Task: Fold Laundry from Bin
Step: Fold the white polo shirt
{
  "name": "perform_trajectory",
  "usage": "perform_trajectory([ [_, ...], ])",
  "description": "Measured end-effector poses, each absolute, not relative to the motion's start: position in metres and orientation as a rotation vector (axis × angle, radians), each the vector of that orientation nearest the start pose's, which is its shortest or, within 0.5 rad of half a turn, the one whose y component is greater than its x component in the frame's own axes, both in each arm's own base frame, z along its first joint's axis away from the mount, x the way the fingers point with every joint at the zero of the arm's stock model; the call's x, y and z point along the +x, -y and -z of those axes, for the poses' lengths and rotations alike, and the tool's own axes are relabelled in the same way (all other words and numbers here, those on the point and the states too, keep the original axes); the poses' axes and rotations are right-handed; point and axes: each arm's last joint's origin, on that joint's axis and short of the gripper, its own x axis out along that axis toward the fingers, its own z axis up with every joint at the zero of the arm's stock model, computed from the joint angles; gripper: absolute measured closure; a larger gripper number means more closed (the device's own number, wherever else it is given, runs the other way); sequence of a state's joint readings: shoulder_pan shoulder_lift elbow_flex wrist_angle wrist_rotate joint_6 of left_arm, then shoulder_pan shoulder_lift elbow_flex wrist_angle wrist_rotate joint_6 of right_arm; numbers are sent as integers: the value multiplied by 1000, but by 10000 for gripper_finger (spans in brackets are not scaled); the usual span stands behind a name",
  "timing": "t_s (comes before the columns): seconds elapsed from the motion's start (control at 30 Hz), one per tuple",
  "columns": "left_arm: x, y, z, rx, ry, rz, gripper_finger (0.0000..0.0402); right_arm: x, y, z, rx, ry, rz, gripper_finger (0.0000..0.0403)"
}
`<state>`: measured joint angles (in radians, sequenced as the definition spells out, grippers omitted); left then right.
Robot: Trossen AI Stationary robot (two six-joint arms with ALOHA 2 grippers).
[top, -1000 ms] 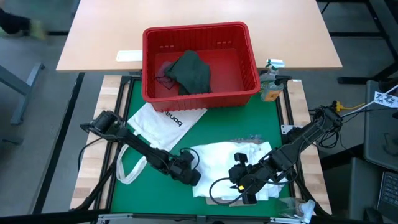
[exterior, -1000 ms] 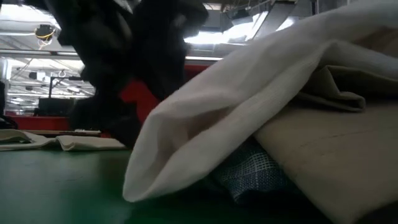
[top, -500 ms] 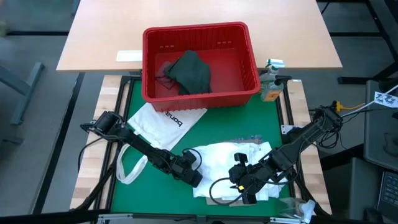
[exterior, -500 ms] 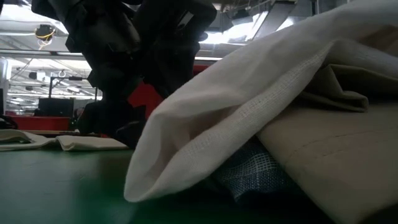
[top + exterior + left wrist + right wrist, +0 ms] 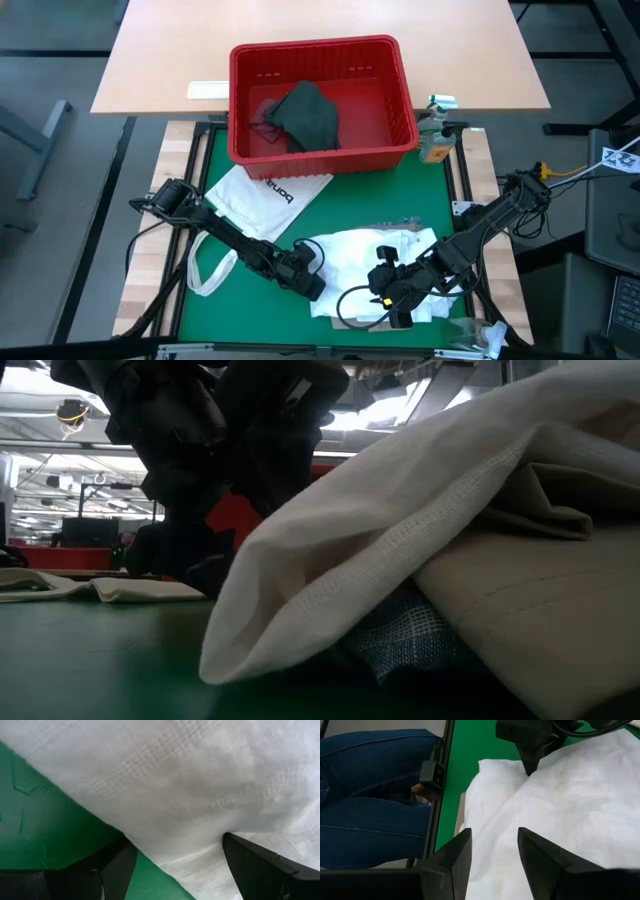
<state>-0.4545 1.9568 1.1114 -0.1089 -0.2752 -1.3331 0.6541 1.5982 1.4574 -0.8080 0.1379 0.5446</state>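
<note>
A large white shirt (image 5: 375, 260) lies heaped on the green mat (image 5: 250, 320) near the table's front edge. In the low view, tan cloth (image 5: 540, 610) and blue checked cloth (image 5: 410, 635) show under its fold (image 5: 400, 530). My left gripper (image 5: 318, 288) is open at the shirt's left edge (image 5: 165, 855), its fingers on either side of that edge. My right gripper (image 5: 392, 305) hangs open above the shirt, nothing between its fingers (image 5: 540, 860). The red bin (image 5: 320, 60) stands at the far side with a dark green-grey top (image 5: 305, 115) inside. My left gripper meets the white shirt at its left edge with open fingers, slanting down from the table's left. One fingertip (image 5: 527, 769) rests on the cloth's top layer, and creases run out from it. The other finger (image 5: 117, 870) stands over the mat beside the edge. The shirt lies on the table.
A white tote bag (image 5: 265, 195) with black lettering lies left of centre, its straps (image 5: 205, 275) trailing toward the near edge. A bottle (image 5: 433, 140) stands right of the bin. A person's legs in jeans (image 5: 370, 795) show just past the table's edge.
</note>
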Motion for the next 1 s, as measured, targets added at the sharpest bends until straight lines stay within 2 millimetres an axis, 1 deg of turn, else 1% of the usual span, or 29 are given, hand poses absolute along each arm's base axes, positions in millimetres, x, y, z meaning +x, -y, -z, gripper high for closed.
perform_trajectory([
  [0.13, 347, 160, -126, -897, -831, -437, 125, 268, -200, -314, 128, -975, -220, 242],
  [0.27, 346, 160, -126, -897, -840, -436, 163, 268, -200, -314, 129, -975, -220, 242],
  [0.47, 345, 160, -129, -872, -853, -416, 247, 270, -202, -316, 143, -948, -230, 242],
  [0.57, 344, 160, -134, -872, -848, -400, 295, 271, -203, -317, 155, -926, -239, 242],
  [0.73, 343, 159, -146, -843, -823, -367, 378, 270, -202, -316, 147, -939, -234, 242],
  [0.77, 343, 159, -149, -844, -819, -365, 389, 270, -202, -316, 147, -940, -234, 242],
  [0.93, 340, 159, -152, -839, -829, -366, 395, 270, -202, -316, 147, -941, -233, 242],
  [1.0, 338, 159, -157, -846, -838, -354, 398, 270, -202, -316, 146, -941, -233, 242],
])
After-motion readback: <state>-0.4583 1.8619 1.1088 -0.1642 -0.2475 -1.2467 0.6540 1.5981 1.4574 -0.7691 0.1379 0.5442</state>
